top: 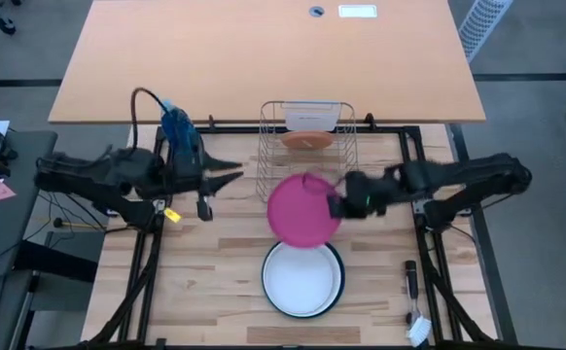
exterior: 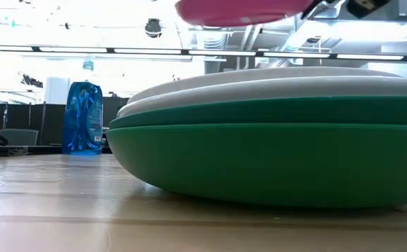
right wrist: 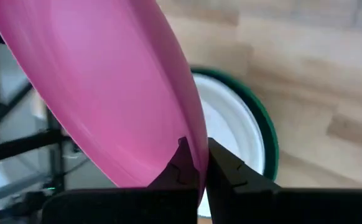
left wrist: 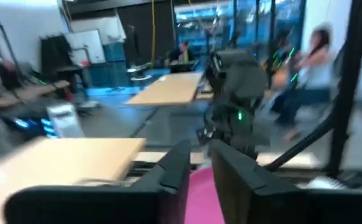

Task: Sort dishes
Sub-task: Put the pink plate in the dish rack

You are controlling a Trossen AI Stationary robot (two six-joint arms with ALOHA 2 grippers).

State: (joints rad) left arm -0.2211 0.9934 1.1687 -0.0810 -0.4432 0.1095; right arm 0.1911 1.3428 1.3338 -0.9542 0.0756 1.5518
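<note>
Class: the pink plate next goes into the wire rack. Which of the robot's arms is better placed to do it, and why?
The right. Its gripper is already shut on the pink plate, held in the air just in front of the wire rack. The left gripper holds nothing, off to the rack's left.

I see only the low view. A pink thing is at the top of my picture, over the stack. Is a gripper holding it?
Observer: Yes. The right gripper is shut on the rim of the pink plate.
Operator: Where is it going? I see no rack.
Observer: A wire rack stands beyond the stack, and the pink plate hangs between the two.
Operator: Is the rack empty?
Observer: No, an orange plate already stands in it.
Operator: And the left arm?
Observer: The left gripper hangs open, left of the rack, beside the soap bottle.
</note>
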